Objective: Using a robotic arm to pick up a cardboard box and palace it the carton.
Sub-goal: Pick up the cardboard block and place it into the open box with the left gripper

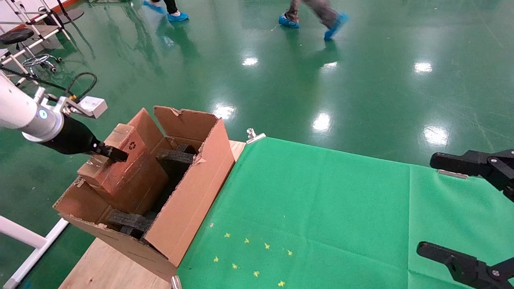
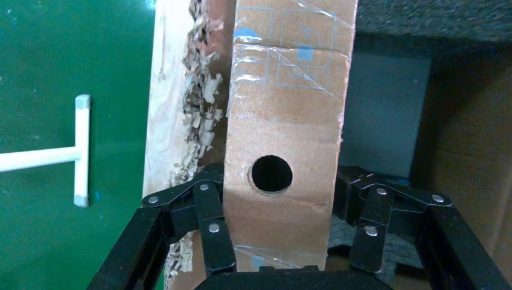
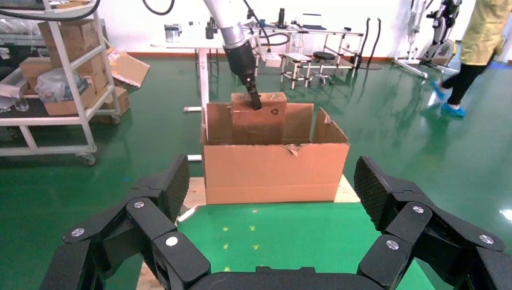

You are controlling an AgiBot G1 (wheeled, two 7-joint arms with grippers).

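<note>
Head view: the robotic arm (image 1: 24,114) entered from the left, and its left gripper (image 1: 110,152) was clamped on the cardboard box (image 1: 114,160); the box stood tilted, partly down inside the carton (image 1: 192,192) and partly above its rim, on the side nearest the arm; the recycling mark faced the green cloth (legible on the broad side face). The carton sat at the left end of the tabletop (image 1: 100,265), touching the edge of the green cloth (image 1: 321,208); black foam blocks (image 1: 176,156) lay inside it. The right gripper (image 1: 474,208) stood at the right edge of the view, above the cloth and well apart from the carton; its fingers were spread wide with nothing between them. Small yellow stars (image 1: 249,257) marked the cloth near its front edge.

Left wrist view: the left gripper (image 2: 275,238) held the cardboard box (image 2: 284,121) by its narrow side, one finger on each broad face; the round hole (image 2: 272,174) showed between the fingers; clear tape (image 2: 290,60) crossed the box; a ragged torn flap (image 2: 193,109) of the carton lay just beside it.

Right wrist view: the right gripper (image 3: 272,199) was open and empty above the green cloth (image 3: 272,241); beyond it the carton (image 3: 272,169) stood with the cardboard box (image 3: 259,118) projecting above its rim, gripped from above by the robotic arm (image 3: 235,42); a person (image 3: 477,48) walked on the green floor (image 3: 410,151) to the far side.
</note>
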